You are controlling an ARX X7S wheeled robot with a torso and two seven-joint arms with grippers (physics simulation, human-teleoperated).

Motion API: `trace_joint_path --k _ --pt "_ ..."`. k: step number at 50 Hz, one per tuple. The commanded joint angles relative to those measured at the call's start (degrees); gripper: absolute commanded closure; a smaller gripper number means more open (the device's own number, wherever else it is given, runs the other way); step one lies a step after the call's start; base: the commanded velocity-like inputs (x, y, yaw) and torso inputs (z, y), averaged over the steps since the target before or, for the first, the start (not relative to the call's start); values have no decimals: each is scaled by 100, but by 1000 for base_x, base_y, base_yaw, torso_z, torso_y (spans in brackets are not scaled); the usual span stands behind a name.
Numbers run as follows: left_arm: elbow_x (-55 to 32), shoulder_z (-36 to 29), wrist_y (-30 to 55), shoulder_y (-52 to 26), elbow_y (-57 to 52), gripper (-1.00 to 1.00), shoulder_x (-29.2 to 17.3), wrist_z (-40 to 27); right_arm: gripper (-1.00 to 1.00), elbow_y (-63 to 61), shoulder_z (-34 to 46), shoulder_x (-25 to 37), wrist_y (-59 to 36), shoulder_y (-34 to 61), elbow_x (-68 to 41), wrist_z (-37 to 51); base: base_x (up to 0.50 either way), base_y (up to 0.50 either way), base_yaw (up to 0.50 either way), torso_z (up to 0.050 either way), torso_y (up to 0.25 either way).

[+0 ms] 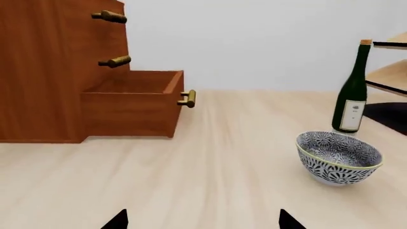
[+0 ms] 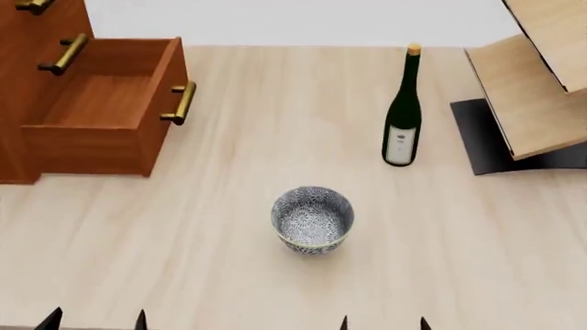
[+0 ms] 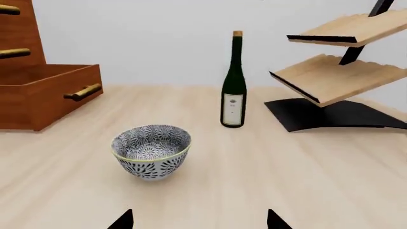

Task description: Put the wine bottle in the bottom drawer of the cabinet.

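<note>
Pale wood-grain surface [image 2: 229, 206] carries everything in view; plain light wall behind.

Cabinet [image 2: 18, 103]: reddish-brown wood, far left of the head view. Three drawers with brass bar handles. Upper two are shut. Bottom drawer [image 2: 101, 103] is pulled out toward the middle of the surface; the interior, seen from above, holds nothing. Its handle [image 2: 181, 103] faces the bottle's side.

Rack [image 2: 541, 82]: pale wooden slanted shelves on a black base [image 2: 486, 137], far right of the head view. The right wrist view shows two shelf tiers.

Wine bottle [image 2: 403, 110]: dark green glass, long neck, tan cork, white label. Stands upright on the surface, just left of the rack's black base, not touching it. Well apart from the open drawer, across the surface from it. Nothing grips it.

Bowl [image 2: 313, 220]: blue-white patterned, upright, nearer the robot than the bottle and slightly to its left, apart from it. Sits roughly mid-surface.

Left gripper [image 2: 96, 320]: only two dark fingertips show at the lower edge of the head view; same in the left wrist view. Fingers spread, nothing between them.

Right gripper [image 2: 383, 322]: again only two dark fingertips at the lower edge. Fingers spread, holding nothing. Both grippers sit well short of the bowl and bottle.
</note>
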State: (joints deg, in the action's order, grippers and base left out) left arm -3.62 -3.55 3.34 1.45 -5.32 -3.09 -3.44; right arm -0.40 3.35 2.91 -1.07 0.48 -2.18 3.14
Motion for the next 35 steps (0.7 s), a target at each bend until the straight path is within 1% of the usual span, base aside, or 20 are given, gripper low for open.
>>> trace_joint_path --k 1,4,7,10,14,20,21,22,24,26,27,29,30,32,34,35 --pt "-228 -90 455 142 -600 -100 -171 -97 -100 -268 103 145 -263 18 -114 121 0 0 0 50 0" --pt "-13 -159 493 181 -846 -100 -220 -257 -100 -469 171 186 -442 10 -60 166 0 0 0 50 0" --pt "-162 -159 806 192 -1145 -100 -280 -205 -100 -662 179 221 -609 14 -89 191 0 0 0 50 0" --pt "-104 -218 870 166 -1235 -100 -332 -238 -100 -704 228 284 -720 95 -34 224 0 0 0 50 0" --pt "-155 -233 1284 82 -1567 -100 -402 -272 -100 -1225 136 352 -1166 128 -156 280 0 0 0 50 0" --pt "-452 -150 2144 -193 -1998 -100 -471 -238 -100 -1723 138 459 -1773 265 -206 322 0 0 0 50 0" --pt "-387 -163 2234 -247 -2077 -100 -487 -307 -100 -1839 166 498 -1968 317 -64 429 0 0 0 50 0" --pt "-296 -198 2244 -272 -2098 -100 -513 -362 -100 -1935 90 492 -2125 364 -200 391 0 0 0 50 0" --pt "-490 -87 2557 -354 -2211 -100 -496 -351 -100 -2125 47 545 -2455 468 -298 354 0 0 0 50 0" --pt "-370 -174 2736 -405 -2365 -100 -553 -431 -100 -2298 43 585 -2750 590 -322 364 0 0 0 50 0" --pt "-334 -148 2850 -444 -2478 -100 -548 -519 -100 -2342 63 599 -2833 622 -316 369 0 0 0 50 0" --pt "-596 78 3351 -600 -2715 -100 -444 -584 -100 -2458 88 636 -3051 729 -336 355 0 0 0 50 0" --pt "-639 133 3648 -699 -2798 -100 -438 -651 -100 -2456 144 661 -3037 786 -177 468 0 0 0 27 0" --pt "-688 154 3882 -813 -3027 -100 -496 -658 -100 -2460 126 663 -3207 919 -264 418 0 0 0 0 0" --pt "-552 57 4063 -926 -3309 -100 -635 -733 -100 -2570 117 671 -3396 1045 -274 444 0 0 0 0 0" --pt "-663 156 4280 -1001 -3467 -100 -634 -719 -100 -2670 114 693 -3466 1082 -288 434 0 0 0 0 0"
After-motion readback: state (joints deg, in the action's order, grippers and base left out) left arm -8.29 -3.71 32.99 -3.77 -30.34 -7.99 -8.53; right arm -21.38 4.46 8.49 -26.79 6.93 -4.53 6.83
